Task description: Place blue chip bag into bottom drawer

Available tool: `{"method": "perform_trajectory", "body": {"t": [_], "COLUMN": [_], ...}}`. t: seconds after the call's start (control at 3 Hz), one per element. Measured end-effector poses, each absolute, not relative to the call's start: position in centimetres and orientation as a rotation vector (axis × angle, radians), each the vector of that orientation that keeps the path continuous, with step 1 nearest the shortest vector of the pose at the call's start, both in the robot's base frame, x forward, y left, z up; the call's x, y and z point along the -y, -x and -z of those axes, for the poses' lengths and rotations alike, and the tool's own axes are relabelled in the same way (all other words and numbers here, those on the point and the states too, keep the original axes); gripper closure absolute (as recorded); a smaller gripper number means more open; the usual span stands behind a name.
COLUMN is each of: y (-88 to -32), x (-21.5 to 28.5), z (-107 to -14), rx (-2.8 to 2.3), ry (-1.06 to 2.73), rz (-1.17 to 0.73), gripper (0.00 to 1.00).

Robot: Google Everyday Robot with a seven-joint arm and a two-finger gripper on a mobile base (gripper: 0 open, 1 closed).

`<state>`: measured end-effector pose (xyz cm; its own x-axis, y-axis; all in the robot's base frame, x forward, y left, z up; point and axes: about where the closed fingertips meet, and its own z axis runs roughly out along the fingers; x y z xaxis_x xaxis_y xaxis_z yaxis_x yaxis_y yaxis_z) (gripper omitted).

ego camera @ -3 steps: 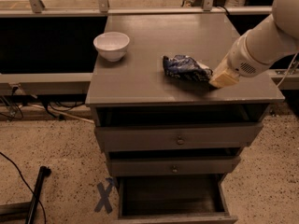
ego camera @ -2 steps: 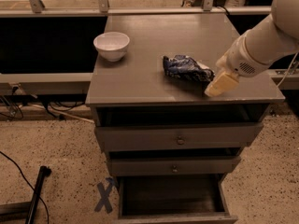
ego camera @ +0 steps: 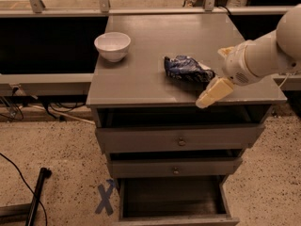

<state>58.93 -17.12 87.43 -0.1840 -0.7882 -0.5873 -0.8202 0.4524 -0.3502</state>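
The blue chip bag [ego camera: 187, 68] lies crumpled on the grey cabinet top [ego camera: 141, 81], right of centre. My gripper [ego camera: 212, 76] is at the bag's right end, just above the top. It is open: one cream finger [ego camera: 214, 92] reaches over the front edge and the other [ego camera: 226, 51] shows behind the wrist. The bag's right tip sits about between them, not gripped. The bottom drawer [ego camera: 176, 219] is pulled out below, showing its dark box interior with nothing in it.
A white bowl [ego camera: 112, 45] stands at the top's left rear. Two shallower drawers with round knobs [ego camera: 181, 141] are slightly ajar above the bottom one. A blue X mark [ego camera: 106, 197] and a black pole [ego camera: 36, 194] are on the speckled floor at left.
The near finger has swung down and toward the front edge of the top, widening the gap between the fingers. The bag and bowl have not moved.
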Motion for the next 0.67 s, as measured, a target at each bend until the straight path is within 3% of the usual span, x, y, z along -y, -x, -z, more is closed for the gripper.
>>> {"method": "perform_trajectory", "body": {"t": [0.67], "y": [-60.19], "x": [14.68], "z": [-86.6], "rx": [-1.849], "ry": [1.289], "rz": [-0.14], "gripper": [0.42]}}
